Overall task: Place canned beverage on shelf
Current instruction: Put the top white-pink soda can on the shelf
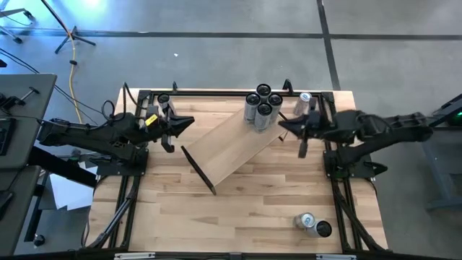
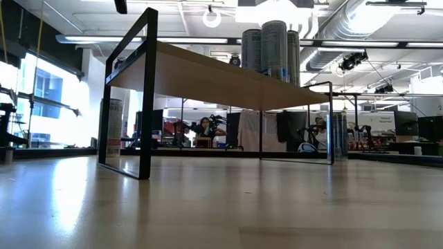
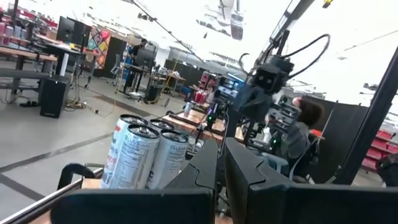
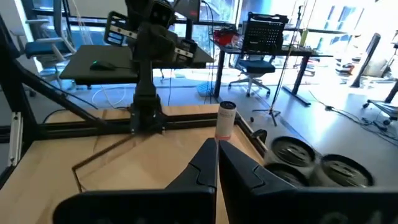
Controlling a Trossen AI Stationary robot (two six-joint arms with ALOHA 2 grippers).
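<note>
The shelf point(image 1: 231, 148), a pale board on thin black brackets point(image 2: 147, 97), stands slantwise on the middle of the tabletop, on its bracket feet. Several tall silver cans point(image 1: 262, 105) stand upright in a cluster on its far right end; they also show in the low view point(image 2: 273, 48) and in the left wrist view point(image 3: 143, 155). My left gripper point(image 1: 189, 123) is shut and empty, in the air off the shelf's left side. My right gripper point(image 1: 281, 126) is shut and empty too, just right of the cans, whose tops point(image 4: 292, 152) show past its fingers.
One can point(image 1: 164, 101) stands at the far left by the left arm and another point(image 1: 305, 101) at the far right by the right arm. Two cans point(image 1: 313, 224) stand near the front right corner. A black frame rail point(image 1: 216, 92) runs along the table's far edge.
</note>
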